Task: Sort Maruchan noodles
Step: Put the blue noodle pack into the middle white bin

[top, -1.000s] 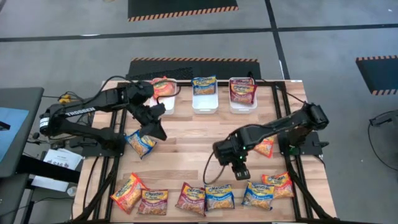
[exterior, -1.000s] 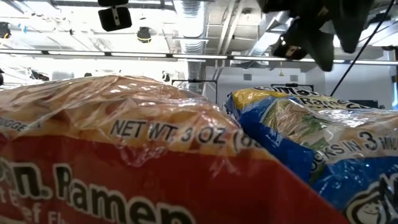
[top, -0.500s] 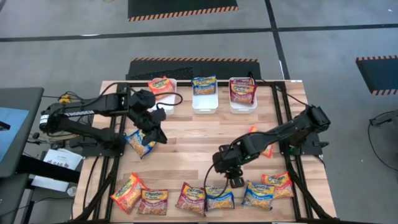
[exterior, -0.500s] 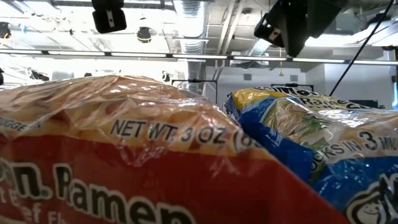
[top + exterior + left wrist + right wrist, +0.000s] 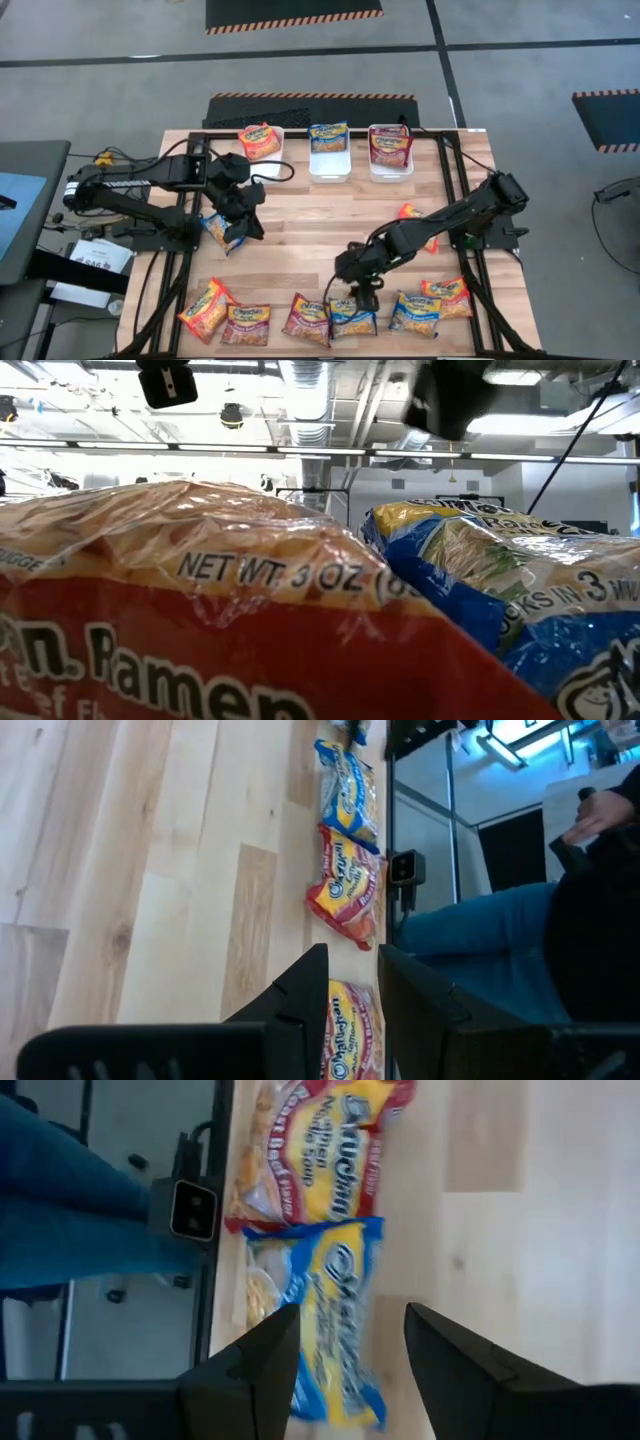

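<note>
We see the right gripper half open, empty, just above a blue packet in the row at the table's front edge. The left gripper hangs over another packet; it grips nothing.

A red packet lies beside a blue packet.

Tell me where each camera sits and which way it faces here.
High view: above, looking straight down on the table, bins and both arms.
Low view: at table height, pressed against a red packet and a blue packet.
Left wrist view: past the left gripper, along the table's front row.
Right wrist view: over the open right gripper, down on the same blue packet.
</note>
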Motion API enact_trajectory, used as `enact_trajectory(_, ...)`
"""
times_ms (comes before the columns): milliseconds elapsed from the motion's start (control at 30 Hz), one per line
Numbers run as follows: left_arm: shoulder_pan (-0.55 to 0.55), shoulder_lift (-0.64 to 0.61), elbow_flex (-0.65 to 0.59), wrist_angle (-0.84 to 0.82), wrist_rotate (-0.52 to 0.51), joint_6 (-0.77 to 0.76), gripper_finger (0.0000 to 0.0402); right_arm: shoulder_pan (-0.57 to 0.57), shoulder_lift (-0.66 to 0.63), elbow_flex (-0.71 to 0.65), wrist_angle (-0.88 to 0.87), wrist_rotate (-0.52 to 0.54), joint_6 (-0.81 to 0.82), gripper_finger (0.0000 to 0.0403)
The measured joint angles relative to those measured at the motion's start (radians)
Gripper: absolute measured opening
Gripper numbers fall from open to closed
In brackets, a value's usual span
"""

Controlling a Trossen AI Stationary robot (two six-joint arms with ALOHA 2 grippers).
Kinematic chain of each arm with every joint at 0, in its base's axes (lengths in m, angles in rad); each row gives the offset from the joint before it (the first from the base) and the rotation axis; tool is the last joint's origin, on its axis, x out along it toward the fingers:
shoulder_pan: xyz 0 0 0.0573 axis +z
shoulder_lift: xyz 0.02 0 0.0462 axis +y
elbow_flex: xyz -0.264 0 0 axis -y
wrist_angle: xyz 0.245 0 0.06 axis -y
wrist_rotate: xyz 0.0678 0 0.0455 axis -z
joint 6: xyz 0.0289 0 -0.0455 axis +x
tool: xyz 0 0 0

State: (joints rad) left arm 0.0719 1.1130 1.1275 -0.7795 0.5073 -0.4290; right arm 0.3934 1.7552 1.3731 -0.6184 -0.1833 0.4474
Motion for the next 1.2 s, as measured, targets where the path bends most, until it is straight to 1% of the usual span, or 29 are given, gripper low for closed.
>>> enact_trajectory(67, -0.009, 0.0, 0.0, 0.001, -0.001, 0.0, 0.0075, 0.014, 0.014, -0.007, -0.024, 0.003, 0.001, 0.0211)
enact_trajectory(167, -0.023, 0.0, 0.0, 0.002, -0.01, 0.001, 0.0075, 0.029, 0.06, -0.002, 0.028, 0.003, 0.008, 0.0212)
enact_trajectory(233, -0.033, -0.001, 0.0, 0.003, -0.024, 0.002, 0.0075, 0.037, 0.095, -0.004, 0.002, -0.004, 0.019, 0.0212)
enact_trajectory(300, -0.041, 0.0, 0.0, 0.0, -0.039, 0.005, 0.0075, 0.037, 0.128, -0.006, 0.032, -0.017, 0.03, 0.0212)
enact_trajectory(467, -0.053, -0.001, 0.0, -0.015, -0.049, 0.02, 0.0075, 0.037, 0.176, 0.005, 0.029, -0.026, 0.059, 0.0212)
enact_trajectory(633, -0.056, -0.001, 0.0, -0.023, -0.06, 0.029, 0.0075, 0.036, 0.207, 0.004, 0.056, -0.105, 0.081, 0.0212)
enact_trajectory(667, -0.056, 0.0, 0.0, -0.026, -0.065, 0.031, 0.0075, 0.036, 0.215, 0.007, 0.084, -0.117, 0.085, 0.0212)
enact_trajectory(867, -0.056, 0.0, 0.0, -0.032, -0.078, 0.036, 0.0075, 0.035, 0.261, 0.006, 0.073, -0.145, 0.129, 0.0206)
enact_trajectory(967, -0.056, 0.0, 0.0, -0.035, -0.086, 0.036, 0.0075, 0.036, 0.273, 0.007, 0.072, -0.152, 0.131, 0.0189)
enact_trajectory(1033, -0.056, 0.0, 0.0, -0.035, -0.094, 0.041, 0.0075, 0.036, 0.276, 0.006, 0.076, -0.152, 0.132, 0.0169)
enact_trajectory(1100, -0.056, 0.0, 0.0, -0.039, -0.103, 0.052, 0.0075, 0.036, 0.275, 0.006, 0.076, -0.155, 0.132, 0.0139)
enact_trajectory(1200, -0.056, 0.0, 0.0, -0.039, -0.104, 0.067, 0.0075, 0.036, 0.275, 0.006, 0.075, -0.159, 0.155, 0.008)
